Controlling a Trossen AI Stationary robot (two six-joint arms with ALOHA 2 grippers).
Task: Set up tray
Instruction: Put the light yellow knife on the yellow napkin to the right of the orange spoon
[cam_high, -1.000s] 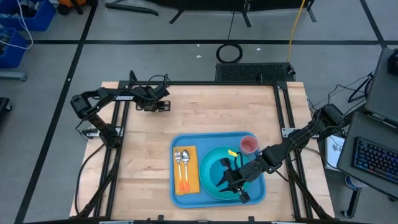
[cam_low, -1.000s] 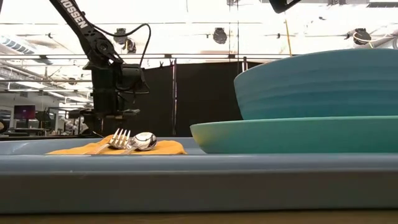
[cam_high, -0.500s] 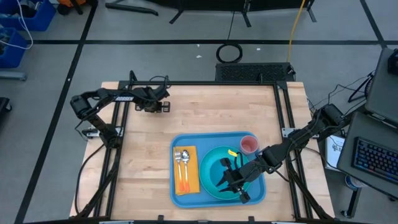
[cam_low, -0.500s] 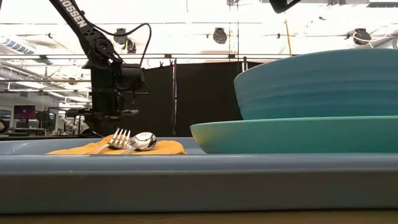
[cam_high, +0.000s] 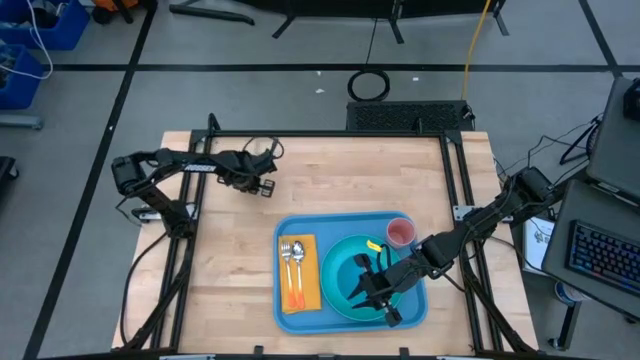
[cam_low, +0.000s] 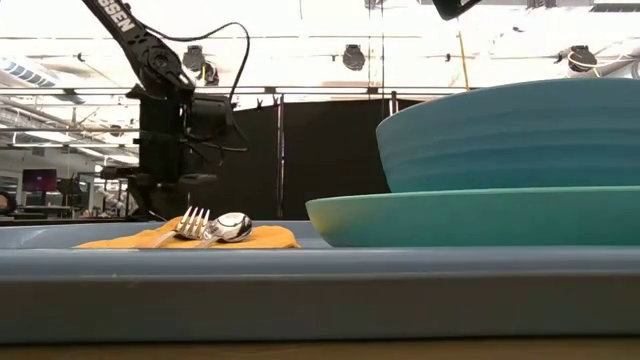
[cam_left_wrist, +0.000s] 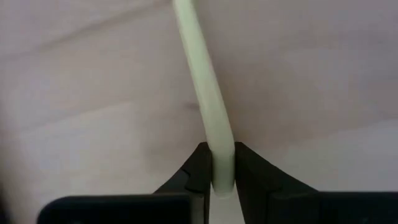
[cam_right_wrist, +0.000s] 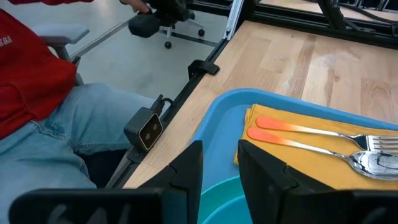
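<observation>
1. Left gripper (cam_left_wrist: 217, 177) clamped on a thin pale green strip (cam_left_wrist: 202, 93), jaws pressed against both sides of it; strip running away from the fingertips over pale wood, too close to tell what kind of thing it is.
2. Seen from above, left gripper (cam_high: 262, 180) low over the bare table (cam_high: 330, 180) toward ten o'clock, arm folded back from the table's nine o'clock edge, wrist pointing toward the middle.
3. From table height, same arm standing dark and upright behind the napkin (cam_low: 180, 238), well behind the tray.
4. Right gripper (cam_right_wrist: 219, 163) with a narrow gap between the fingers and nothing visible between them, hanging over the plate (cam_high: 362, 280).
5. From above, right gripper (cam_high: 372, 290) around five o'clock on the table, arm stretched in from the three o'clock edge, crossing the tray's rim and partly covering the bowl (cam_high: 355, 275).
6. Tray (cam_high: 290, 318) lying flat at six o'clock on the table, near the front edge, blue rim filling the front of the low view (cam_low: 300, 290).
7. On the tray: yellow-orange napkin at its nine o'clock side with fork (cam_high: 287, 262) and spoon (cam_high: 298, 262) side by side on top, orange handles toward six o'clock; teal plate in the middle with the bowl on it; pink cup (cam_high: 400, 233) at the tray's one o'clock corner, just beside the plate.
8. Beyond the table's edge in the right wrist view, a seated person (cam_right_wrist: 43, 106) in a red top and jeans.
</observation>
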